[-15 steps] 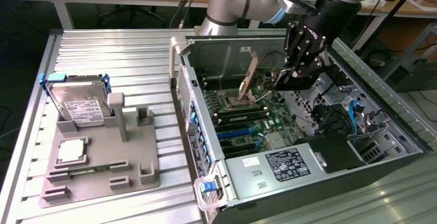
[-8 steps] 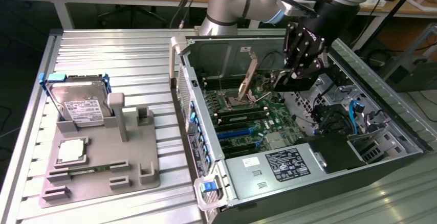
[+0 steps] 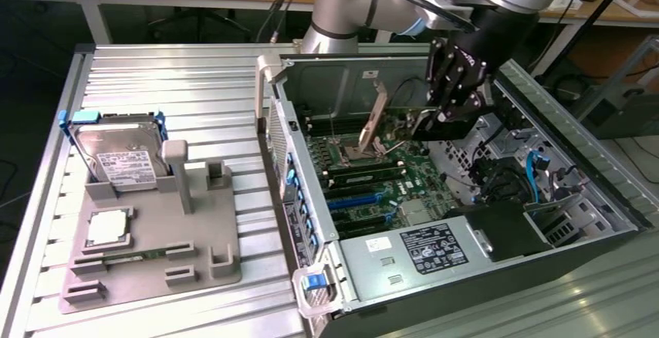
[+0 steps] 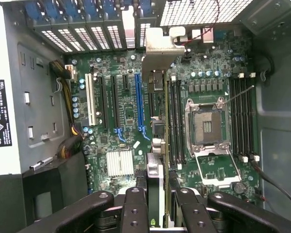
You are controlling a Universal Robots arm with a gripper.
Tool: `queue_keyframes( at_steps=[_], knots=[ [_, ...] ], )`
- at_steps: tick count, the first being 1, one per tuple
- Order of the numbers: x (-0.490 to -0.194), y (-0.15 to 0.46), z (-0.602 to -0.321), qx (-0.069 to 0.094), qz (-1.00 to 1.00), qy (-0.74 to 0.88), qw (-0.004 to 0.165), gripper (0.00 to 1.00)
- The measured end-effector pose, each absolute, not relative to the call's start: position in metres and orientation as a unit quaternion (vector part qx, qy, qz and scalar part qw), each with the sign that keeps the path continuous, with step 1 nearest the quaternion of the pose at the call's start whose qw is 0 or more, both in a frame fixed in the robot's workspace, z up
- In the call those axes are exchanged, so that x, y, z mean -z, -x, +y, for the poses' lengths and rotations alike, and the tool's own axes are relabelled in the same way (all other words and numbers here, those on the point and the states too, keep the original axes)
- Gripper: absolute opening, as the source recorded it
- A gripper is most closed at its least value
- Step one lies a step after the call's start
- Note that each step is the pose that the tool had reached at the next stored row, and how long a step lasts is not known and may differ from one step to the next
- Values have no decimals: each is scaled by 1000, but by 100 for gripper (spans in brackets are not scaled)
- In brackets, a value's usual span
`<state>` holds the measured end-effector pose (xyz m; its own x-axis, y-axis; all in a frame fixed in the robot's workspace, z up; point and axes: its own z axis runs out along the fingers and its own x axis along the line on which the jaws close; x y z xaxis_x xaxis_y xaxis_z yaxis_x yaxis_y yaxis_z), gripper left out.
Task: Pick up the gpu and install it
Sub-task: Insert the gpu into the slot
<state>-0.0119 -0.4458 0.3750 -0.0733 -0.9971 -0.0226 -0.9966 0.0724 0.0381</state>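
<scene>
The desk (image 3: 154,76) carried an open computer case (image 3: 576,160). The arm (image 3: 350,6) reached down into it, over the motherboard (image 4: 121,97). The claw (image 4: 157,194) was clamped on the gpu (image 4: 157,92), held edge-on.

Bright, even overhead light washes the ribbed metal table (image 3: 154,76) in the exterior view, throwing only soft, short shadows beside the grey fixture tray (image 3: 154,268), while the floor and benches behind sit noticeably dimmer. Inside the open computer case (image 3: 576,160) the light drops off, the far corner going dark, and the arm (image 3: 340,6) casts shade across the motherboard (image 3: 381,184). In the wrist view the board is crisp and evenly lit, the perforated metal panel (image 4: 203,12) blows out to white glare, and the close black fingers (image 4: 136,208) look soft and murky.
</scene>
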Motion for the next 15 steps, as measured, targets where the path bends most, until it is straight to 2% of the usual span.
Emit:
queue_keyframes(
  at_steps=[15],
  knots=[
    [-369, 12, -446, 22, -732, -681, 5, 27]
  ],
)
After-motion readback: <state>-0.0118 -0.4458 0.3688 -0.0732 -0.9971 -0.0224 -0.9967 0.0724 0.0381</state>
